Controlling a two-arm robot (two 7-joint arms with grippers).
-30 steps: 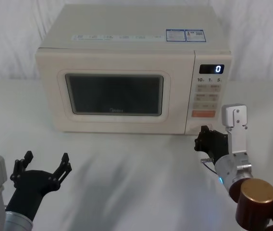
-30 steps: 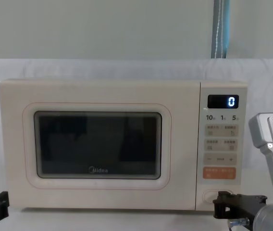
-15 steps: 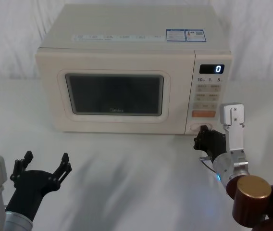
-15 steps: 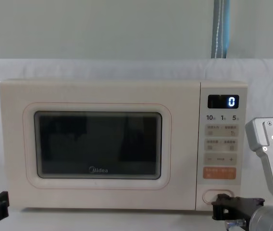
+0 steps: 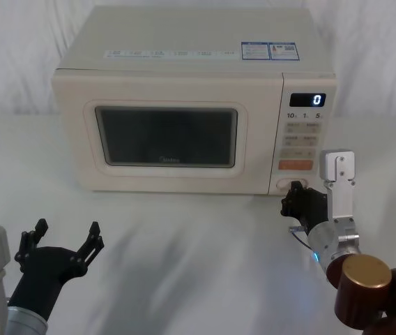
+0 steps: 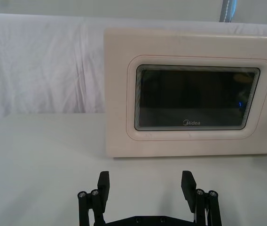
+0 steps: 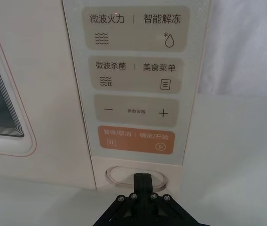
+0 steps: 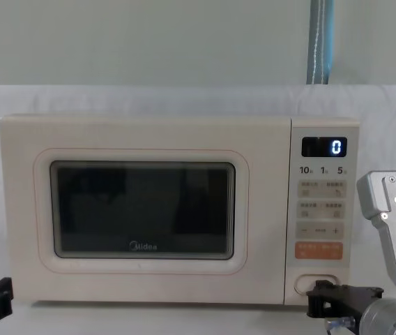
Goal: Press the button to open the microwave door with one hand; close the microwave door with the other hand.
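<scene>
— What is the right gripper (image 7: pixel 143 179) doing?
— Its black fingers are pressed together into one narrow tip, which is touching the smooth oval button (image 7: pixel 124 175) at the bottom of the key panel. The angular metal arm is reaching forward, low over the table.
— And the door (image 5: pixel 166 137)?
— It is sitting flush on the cream, boxy microwave (image 5: pixel 184 63).
— The left gripper (image 5: pixel 62 232)?
— It is hovering spread wide near the front left, well apart from the door.
</scene>
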